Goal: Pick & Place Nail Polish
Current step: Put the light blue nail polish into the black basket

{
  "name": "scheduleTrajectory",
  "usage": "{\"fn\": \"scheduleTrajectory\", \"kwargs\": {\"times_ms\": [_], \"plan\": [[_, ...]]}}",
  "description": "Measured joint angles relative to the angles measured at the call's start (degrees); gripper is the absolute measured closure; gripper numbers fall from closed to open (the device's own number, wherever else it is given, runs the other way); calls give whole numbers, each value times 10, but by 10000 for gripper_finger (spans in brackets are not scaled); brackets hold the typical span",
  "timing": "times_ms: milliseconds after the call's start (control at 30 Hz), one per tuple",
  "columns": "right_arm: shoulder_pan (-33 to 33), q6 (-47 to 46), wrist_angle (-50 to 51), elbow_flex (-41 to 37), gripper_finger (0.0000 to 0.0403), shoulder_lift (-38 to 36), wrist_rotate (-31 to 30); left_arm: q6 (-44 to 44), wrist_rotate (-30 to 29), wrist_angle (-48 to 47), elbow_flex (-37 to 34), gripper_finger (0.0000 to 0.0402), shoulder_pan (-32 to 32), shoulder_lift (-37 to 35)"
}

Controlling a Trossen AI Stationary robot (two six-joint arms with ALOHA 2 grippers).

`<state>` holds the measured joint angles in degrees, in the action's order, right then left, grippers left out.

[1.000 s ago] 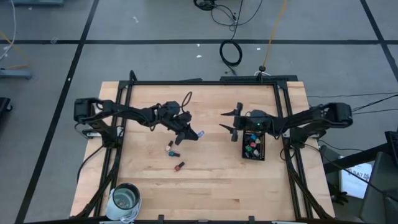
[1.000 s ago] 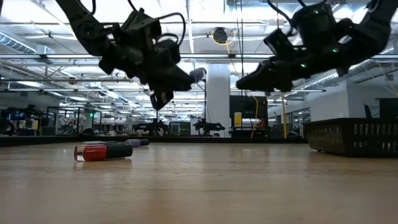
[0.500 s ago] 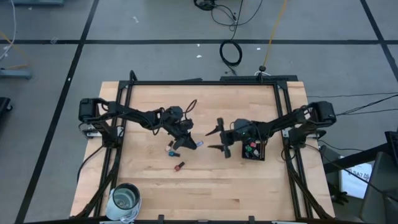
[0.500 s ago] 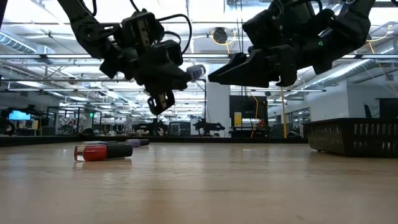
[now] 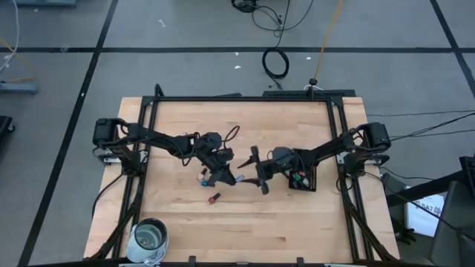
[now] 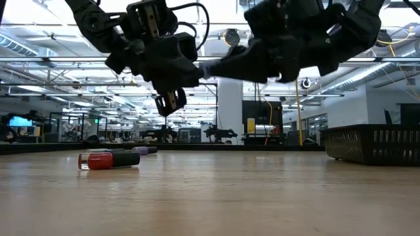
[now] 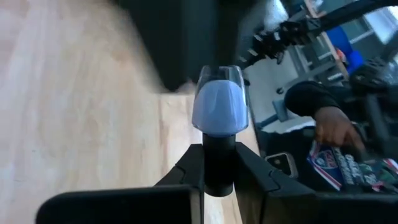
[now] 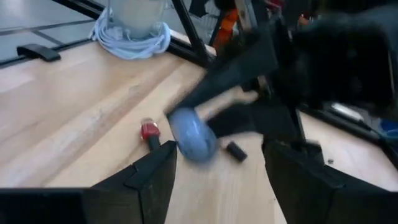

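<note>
above table centre, left gripper (image 5: 228,176) pinching pale blue bottle (image 7: 219,107) by its cap, body offered toward 3 o'clock — meets right gripper (image 5: 260,169), spread wide, apparently for a handover toward black tray (image 5: 311,183).

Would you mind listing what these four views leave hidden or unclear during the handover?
- High view: colours and count of bottles in the black tray, partly covered by the right arm and too small.
- Low view: the tray's contents, hidden by its mesh wall.
- Right wrist view: the blue bottle and left gripper are blurred.
- Left wrist view: the right gripper, blurred behind the bottle.
</note>
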<state>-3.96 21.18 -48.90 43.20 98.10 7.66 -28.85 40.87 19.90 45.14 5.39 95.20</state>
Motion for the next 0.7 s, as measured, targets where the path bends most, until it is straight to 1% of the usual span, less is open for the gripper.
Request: {"fn": "scheduleTrajectory", "kwargs": {"times_ms": [167, 333, 467, 567, 700], "plan": [[-14, 11, 15, 15, 182, -1, 0, -2, -19, -4, 0, 358, -3, 0], [-18, 11, 20, 15, 190, -1, 1, -3, -19, -2, 0, 364, -4, 0], [-18, 10, 35, 15, 193, -1, 1, -25, -21, -1, 0, 361, -3, 0], [-18, 10, 53, 15, 193, -1, 1, -38, -34, -1, 0, 358, -9, 0], [-21, 10, 51, 15, 197, -1, 0, -48, -37, -1, 0, 364, -16, 0]]}}
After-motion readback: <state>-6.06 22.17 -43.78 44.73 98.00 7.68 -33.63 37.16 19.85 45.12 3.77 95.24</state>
